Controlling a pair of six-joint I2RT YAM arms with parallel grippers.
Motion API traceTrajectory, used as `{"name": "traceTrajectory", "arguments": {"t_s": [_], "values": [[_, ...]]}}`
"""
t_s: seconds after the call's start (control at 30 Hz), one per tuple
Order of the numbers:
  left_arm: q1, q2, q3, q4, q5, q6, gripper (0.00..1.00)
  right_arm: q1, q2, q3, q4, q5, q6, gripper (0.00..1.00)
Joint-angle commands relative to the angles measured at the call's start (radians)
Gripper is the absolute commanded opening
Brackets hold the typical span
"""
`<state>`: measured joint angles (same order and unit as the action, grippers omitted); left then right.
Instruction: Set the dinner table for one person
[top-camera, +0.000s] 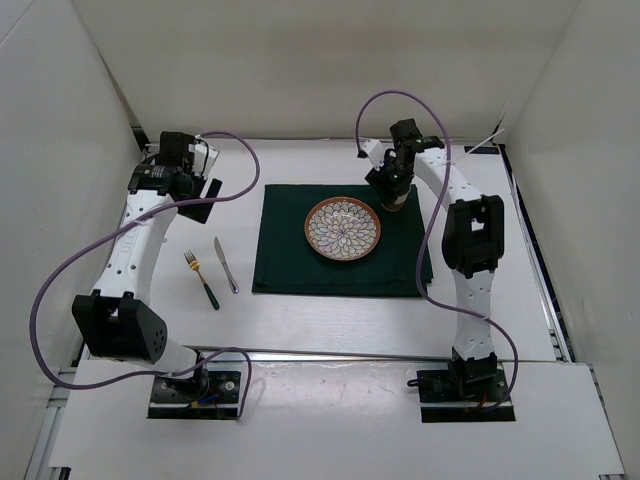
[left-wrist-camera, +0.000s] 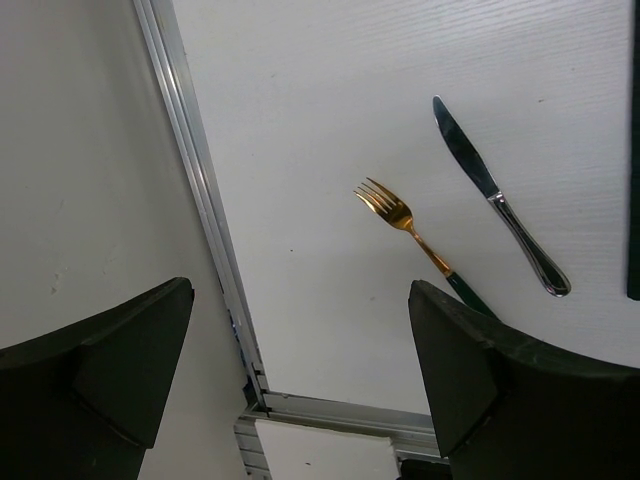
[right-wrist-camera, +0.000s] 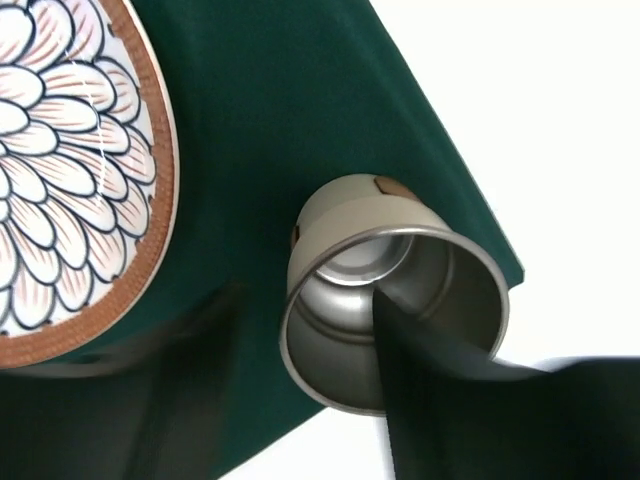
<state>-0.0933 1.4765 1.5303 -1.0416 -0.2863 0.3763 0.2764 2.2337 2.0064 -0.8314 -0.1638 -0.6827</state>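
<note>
Cup (right-wrist-camera: 350, 225) stood at the cloth's (top-camera: 300, 250) far-right corner on the desk (top-camera: 320, 320), just right of the plate (top-camera: 343, 228), with my right end effector (top-camera: 391, 188) opening at its rim, one finger inside, while my left end effector (left-wrist-camera: 300, 300) hung apart, fork (left-wrist-camera: 400, 215) and knife (left-wrist-camera: 495, 200) nearer it.

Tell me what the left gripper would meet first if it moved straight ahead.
Probably the bare white matte tabletop, near its aluminium edge rail; depth is unclear. The gold fork lies slightly aside.
</note>
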Motion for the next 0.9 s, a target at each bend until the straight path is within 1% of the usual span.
{"name": "traceTrajectory", "arguments": {"t_s": [0.0, 0.07, 0.1, 0.13, 0.17, 0.2, 0.23, 0.27, 0.3, 0.33, 0.37, 0.4, 0.47, 0.5, 0.57, 0.6, 0.67, 0.7, 0.73, 0.83, 0.87], "values": [[-0.003, -0.038, 0.007, -0.006, 0.038, -0.036, 1.00, 0.000, -0.041, 0.006, 0.026, -0.008, -0.005, 0.63], [-0.003, -0.050, -0.004, -0.017, 0.077, -0.075, 1.00, 0.000, -0.069, 0.034, 0.026, -0.017, 0.021, 0.66], [-0.003, -0.062, -0.034, -0.017, 0.078, -0.126, 1.00, 0.000, -0.106, 0.043, 0.026, -0.041, 0.022, 0.68], [-0.003, -0.062, -0.045, -0.017, 0.078, -0.126, 1.00, 0.009, -0.129, 0.043, 0.026, -0.042, 0.035, 0.73], [-0.003, -0.073, -0.056, -0.017, 0.094, -0.192, 1.00, 0.009, -0.185, 0.043, 0.035, -0.042, 0.060, 0.83], [-0.003, -0.087, -0.065, -0.017, 0.110, -0.233, 1.00, 0.018, -0.216, 0.034, 0.060, -0.051, 0.069, 1.00], [-0.003, -0.087, -0.074, -0.017, 0.131, -0.275, 1.00, 0.018, -0.248, 0.022, 0.077, -0.051, 0.089, 1.00], [-0.003, -0.102, -0.102, -0.027, 0.154, -0.357, 1.00, 0.018, -0.279, 0.006, 0.086, -0.037, 0.110, 1.00], [-0.003, -0.114, -0.122, -0.028, 0.154, -0.414, 1.00, 0.018, -0.334, -0.026, 0.086, -0.017, 0.151, 1.00], [-0.003, -0.130, -0.151, -0.028, 0.154, -0.459, 1.00, 0.018, -0.359, -0.047, 0.127, 0.022, 0.188, 1.00], [-0.003, -0.154, -0.210, -0.028, 0.154, -0.523, 1.00, 0.018, -0.403, -0.070, 0.127, 0.052, 0.215, 1.00], [-0.003, -0.154, -0.240, -0.037, 0.154, -0.555, 1.00, 0.018, -0.425, -0.108, 0.100, 0.052, 0.215, 1.00], [0.006, -0.141, -0.300, -0.037, 0.186, -0.612, 1.00, 0.018, -0.479, -0.145, 0.021, 0.061, 0.215, 1.00], [0.021, -0.122, -0.300, -0.037, 0.276, -0.649, 1.00, 0.018, -0.496, -0.165, -0.006, 0.072, 0.215, 1.00], [0.033, -0.075, -0.300, -0.022, 0.343, -0.685, 1.00, 0.018, -0.549, -0.240, -0.052, 0.102, 0.190, 1.00], [0.033, -0.035, -0.300, -0.021, 0.389, -0.720, 1.00, 0.018, -0.571, -0.268, -0.063, 0.116, 0.178, 1.00], [0.033, -0.012, -0.334, 0.026, 0.442, -0.766, 1.00, 0.006, -0.639, -0.354, -0.074, 0.116, 0.164, 1.00], [0.033, -0.002, -0.376, 0.041, 0.470, -0.805, 0.99, -0.005, -0.663, -0.382, -0.074, 0.104, 0.164, 1.00], [0.033, 0.008, -0.398, 0.058, 0.483, -0.826, 0.97, -0.005, -0.683, -0.414, -0.084, 0.095, 0.164, 1.00], [0.033, 0.033, -0.462, 0.110, 0.455, -0.859, 0.94, -0.014, -0.747, -0.451, -0.126, 0.058, 0.144, 1.00], [0.033, 0.044, -0.476, 0.127, 0.473, -0.870, 0.94, -0.023, -0.747, -0.451, -0.135, 0.058, 0.129, 1.00]]}}
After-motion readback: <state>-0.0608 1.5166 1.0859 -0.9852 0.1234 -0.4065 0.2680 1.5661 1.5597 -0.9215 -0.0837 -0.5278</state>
